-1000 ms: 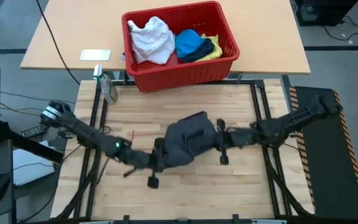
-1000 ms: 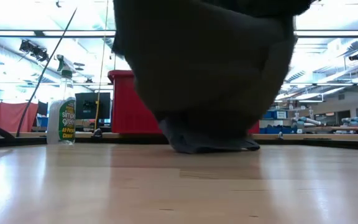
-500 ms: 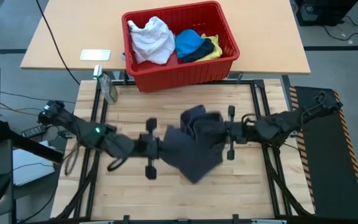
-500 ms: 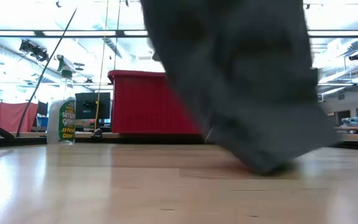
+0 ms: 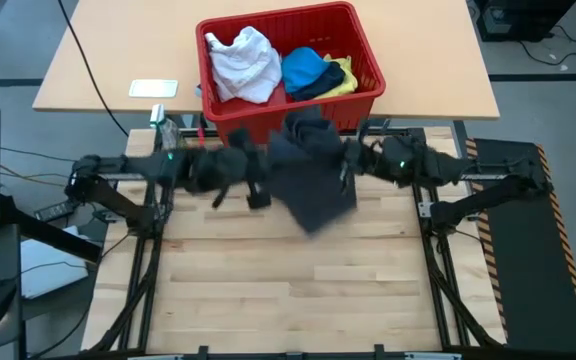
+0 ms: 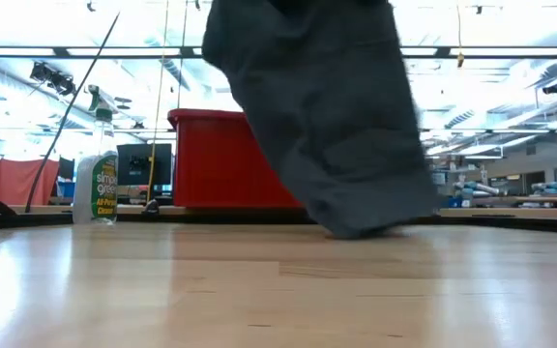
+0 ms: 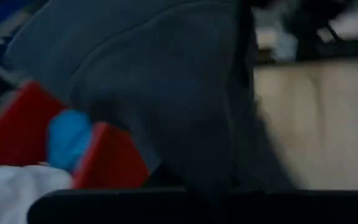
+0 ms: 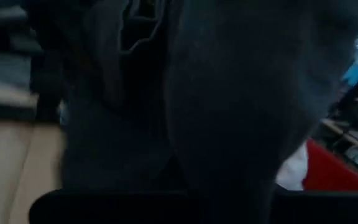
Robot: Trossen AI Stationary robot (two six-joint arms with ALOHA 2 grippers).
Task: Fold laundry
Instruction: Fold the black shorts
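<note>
Near edge of the table (image 5: pixel 298 300) bare wood, nothing folded on it. Further in, the dark grey garment (image 5: pixel 308 175) hangs in the air between both arms, lifted over the far half of the table, just in front of the red basket (image 5: pixel 268 120). Low view: its bottom hem (image 6: pixel 366 217) dangles close to the tabletop; whether it touches I cannot tell.

Left claw (image 5: pixel 258 185) clamped on the garment's left edge, right claw (image 5: pixel 346 160) clamped on its right edge; both wrist views are filled with dark cloth right at the fingers.

Garment look: dark grey, soft, bunched and creased, hanging skewed with one lower corner drooping lower than the rest. Not spread flat, no fold line visible.

Progress judgement: early. First piece picked up and held out, likely being shaken or positioned for laying flat. No fold made yet.

Far side: still in the basket, the white garment (image 5: pixel 243 62), the bright blue one (image 5: pixel 303 65), a dark navy one (image 5: pixel 318 88) and yellow one (image 5: pixel 343 78) at the basket's right. All four left to do. A spray bottle (image 6: pixel 96 179) stands at the far left edge.
</note>
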